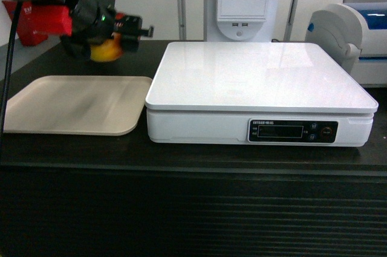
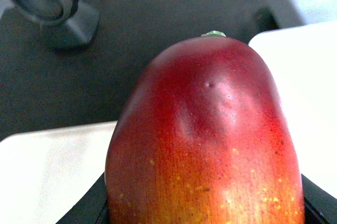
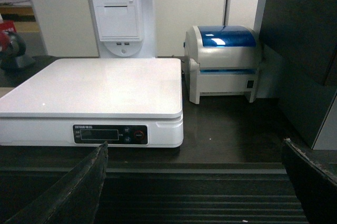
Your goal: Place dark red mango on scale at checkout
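At upper left, our left gripper (image 1: 115, 39) pinches the mango (image 1: 106, 50) above the counter (image 1: 72, 148), left of the scale (image 1: 260, 81). Our right gripper (image 3: 195, 182) stands spread at frame bottom.

The head camera faces the scale (image 1: 260, 78) square-on from in front, slanting slightly down. The left wrist camera sits tight against the mango (image 2: 205, 139), left of the scale. The right wrist camera views the scale (image 3: 95, 84) low from its front right; all three share it.
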